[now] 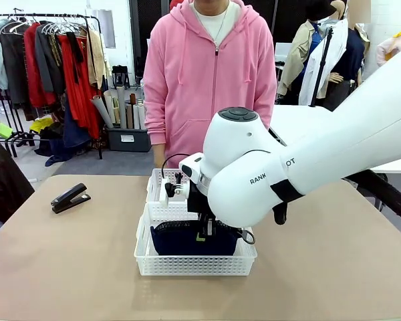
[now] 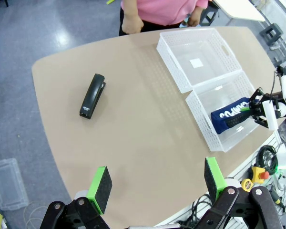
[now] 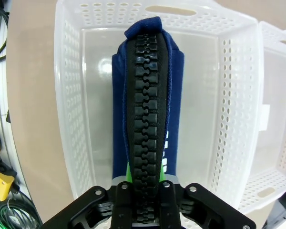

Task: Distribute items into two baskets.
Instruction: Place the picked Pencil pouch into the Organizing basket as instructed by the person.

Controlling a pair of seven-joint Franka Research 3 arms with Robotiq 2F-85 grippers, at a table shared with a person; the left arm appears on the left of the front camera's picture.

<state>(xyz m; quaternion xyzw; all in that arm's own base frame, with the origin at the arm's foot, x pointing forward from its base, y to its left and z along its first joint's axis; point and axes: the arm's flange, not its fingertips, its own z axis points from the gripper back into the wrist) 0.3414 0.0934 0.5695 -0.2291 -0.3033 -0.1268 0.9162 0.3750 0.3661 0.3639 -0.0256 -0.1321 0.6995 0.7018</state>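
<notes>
The dark navy pouch (image 3: pixel 145 105) stands on edge, zipper up, inside the near white basket (image 3: pixel 69 119), with my right gripper (image 3: pixel 143 183) shut on its middle. From the front the pouch (image 1: pixel 187 239) lies low in that basket (image 1: pixel 194 265) under my right gripper (image 1: pixel 206 231). The second basket (image 1: pixel 154 194) touches it on the far side with no item inside. The black stapler (image 1: pixel 69 198) lies on the table at the left. My left gripper (image 2: pixel 157 183) hangs open, high above the table's near edge, looking down on the stapler (image 2: pixel 92 95), the pouch (image 2: pixel 229 114) and both baskets (image 2: pixel 169 67) (image 2: pixel 200 114).
A person in a pink hoodie (image 1: pixel 210 73) stands at the far edge, hands (image 2: pixel 131 21) by the table. The tan tabletop (image 1: pixel 67 267) is bare around the stapler. Cables and a yellow stop button (image 2: pixel 257 176) lie off the near edge.
</notes>
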